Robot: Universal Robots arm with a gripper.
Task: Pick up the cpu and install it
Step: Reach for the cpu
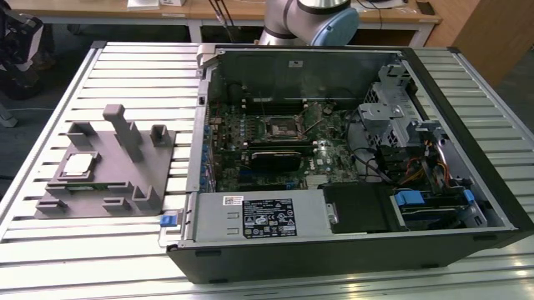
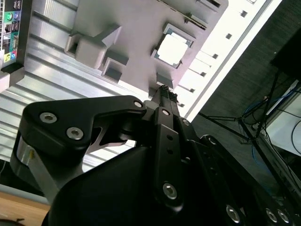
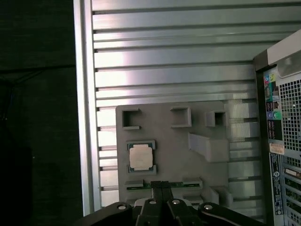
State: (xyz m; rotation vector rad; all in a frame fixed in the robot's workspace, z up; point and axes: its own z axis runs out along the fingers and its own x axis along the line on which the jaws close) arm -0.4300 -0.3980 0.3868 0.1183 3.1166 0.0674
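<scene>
Status: nothing on the task is done.

The cpu (image 1: 77, 164), a small flat square chip with a silvery-white metal top, sits in its pocket in the grey moulded plastic tray (image 1: 107, 176). The tray lies on the slatted aluminium table (image 1: 125, 69), off to the exterior view's left of the open black computer case (image 1: 351, 250). The chip looks flat and seated, and nothing touches it.

The black two-finger gripper (image 3: 162, 185) hangs above the tray and well clear of it. Its fingers are pressed together with nothing between them. In the second wrist view the tips line up over the tray edge just beside the cpu pocket, not over the chip itself (image 3: 140, 156). Under the tips in the first wrist view I see a long green memory stick (image 3: 188, 183) lying inside the tray.

Inside the case, the black square-framed motherboard socket (image 1: 282, 128) sits mid-board. From here it looks unoccupied, but I can't make out the state of its latch.

My read: pick not done and install not done. The arm is only staged over the tray.
</scene>
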